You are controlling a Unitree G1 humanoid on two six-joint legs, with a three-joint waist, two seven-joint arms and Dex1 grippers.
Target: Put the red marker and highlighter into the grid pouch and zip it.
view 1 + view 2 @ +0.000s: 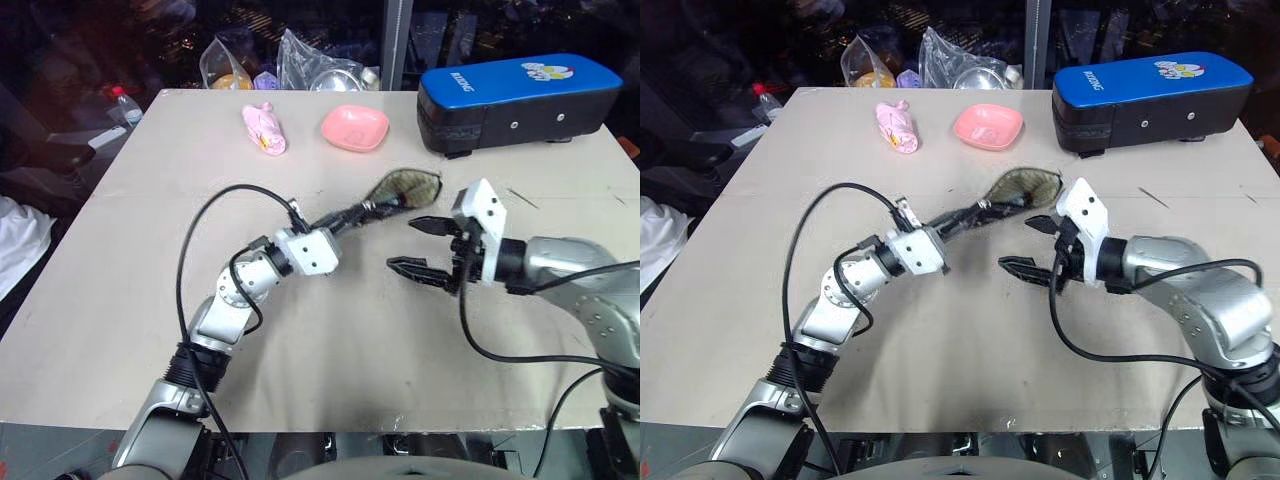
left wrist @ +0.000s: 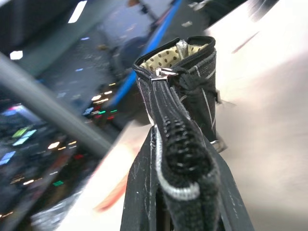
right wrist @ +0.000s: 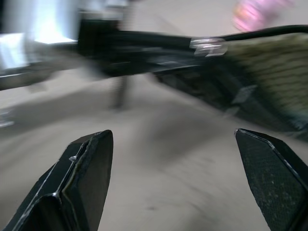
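The grid pouch (image 1: 400,190) is held off the table (image 1: 150,250) by one end in the clamped left gripper (image 1: 368,208), mouth gaping. The right gripper (image 1: 425,247) hangs wide and empty just beside it. The zipper pull (image 2: 163,73) could be missed, since the pouch dangles unsupported.

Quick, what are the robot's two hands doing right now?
Left gripper: closed, holding the grid pouch by one end.
Right gripper: jaws open, holding nothing.

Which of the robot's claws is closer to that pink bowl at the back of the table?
The left. The left gripper, shut on the grid pouch, sits just in front of the pink bowl. The open right gripper hangs farther back from it.
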